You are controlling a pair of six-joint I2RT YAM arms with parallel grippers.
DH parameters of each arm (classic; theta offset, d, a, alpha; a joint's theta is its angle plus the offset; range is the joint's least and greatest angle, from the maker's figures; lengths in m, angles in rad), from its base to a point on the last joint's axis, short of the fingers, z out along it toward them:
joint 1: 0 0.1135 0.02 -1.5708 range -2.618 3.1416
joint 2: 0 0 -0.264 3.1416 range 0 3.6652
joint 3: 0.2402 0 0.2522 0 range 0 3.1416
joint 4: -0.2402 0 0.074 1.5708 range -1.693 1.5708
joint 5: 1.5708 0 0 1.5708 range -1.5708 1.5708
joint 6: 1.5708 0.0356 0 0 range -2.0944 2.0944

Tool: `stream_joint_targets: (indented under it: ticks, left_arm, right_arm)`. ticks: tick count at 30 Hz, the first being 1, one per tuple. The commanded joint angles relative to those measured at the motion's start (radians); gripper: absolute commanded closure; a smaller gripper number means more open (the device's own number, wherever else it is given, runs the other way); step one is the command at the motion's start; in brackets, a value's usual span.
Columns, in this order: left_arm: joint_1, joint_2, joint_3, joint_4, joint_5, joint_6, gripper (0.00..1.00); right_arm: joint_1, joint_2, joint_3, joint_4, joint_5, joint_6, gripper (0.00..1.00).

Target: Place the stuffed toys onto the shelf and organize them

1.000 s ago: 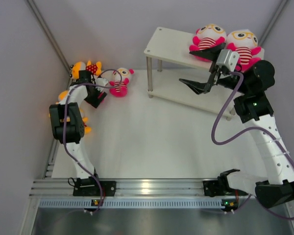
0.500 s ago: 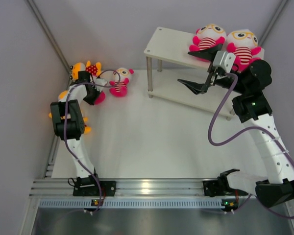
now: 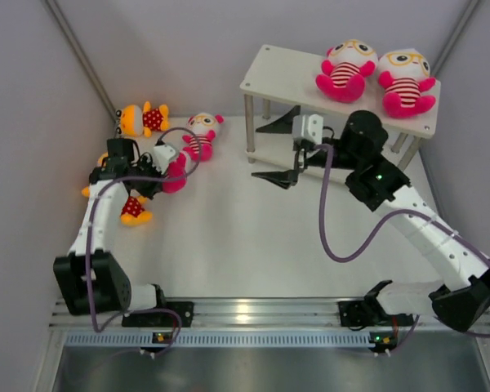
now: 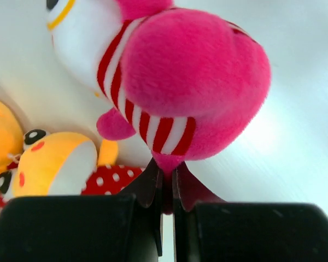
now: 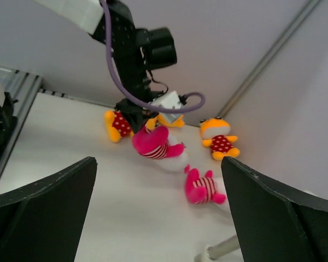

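My left gripper [image 3: 162, 162] is shut on a pink striped stuffed toy [image 3: 176, 171] by a small pink limb and holds it above the table at the left. In the left wrist view that toy [image 4: 191, 82] fills the frame just past the closed jaws [image 4: 168, 180]. A second pink toy [image 3: 201, 135] lies beyond it, and orange dotted toys lie at the far left [image 3: 143, 119] and under the left arm [image 3: 133, 209]. Two pink toys [image 3: 344, 71] [image 3: 405, 80] sit on the shelf's top board [image 3: 282, 69]. My right gripper [image 3: 276, 152] hangs open and empty in front of the shelf, facing the left toys.
Grey walls close in the table on the left, back and right. The shelf's metal legs [image 3: 249, 124] stand just behind the right gripper. In the right wrist view the held pink toy [image 5: 153, 143], the lying pink toy [image 5: 205, 186] and two orange toys [image 5: 221, 139] [image 5: 117, 124] show between the wide fingers [image 5: 44, 213].
The left gripper closed on a pink toy and drew it toward the near side, off the table. The right arm swung left from the shelf's top to its front.
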Motion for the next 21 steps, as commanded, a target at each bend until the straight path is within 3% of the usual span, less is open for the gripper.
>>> stream_joint_targets:
  ticks: [1, 3, 6, 9, 11, 17, 21]
  left_arm:
    - [-0.014, -0.232, -0.094, -0.162, 0.149, 0.118, 1.0]
    - [-0.021, -0.327, -0.092, -0.297, 0.189, 0.152, 1.0]
    - [-0.028, -0.375, -0.065, -0.433, 0.252, 0.173, 1.0]
    - [-0.041, -0.425, -0.077, -0.452, 0.249, 0.173, 1.0]
    - [-0.044, -0.447, -0.08, -0.454, 0.232, 0.169, 1.0]
    - [-0.044, -0.467, -0.059, -0.462, 0.26, 0.156, 1.0]
    - [-0.044, -0.467, -0.05, -0.465, 0.283, 0.15, 1.0]
  right_arm:
    - [0.12, 0.074, -0.025, -0.001, 0.045, -0.012, 0.04]
    - [0.17, 0.143, -0.007, 0.014, 0.056, 0.019, 0.05]
    - [0.183, 0.279, 0.053, 0.151, -0.009, 0.296, 0.09]
    - [0.194, 0.45, 0.174, 0.221, -0.094, 0.534, 0.2]
    - [0.207, 0.534, 0.225, 0.25, -0.114, 0.595, 0.26]
    - [0.298, 0.595, 0.213, 0.276, -0.065, 0.598, 0.25]
    - [0.309, 0.631, 0.13, 0.519, -0.074, 0.789, 0.25]
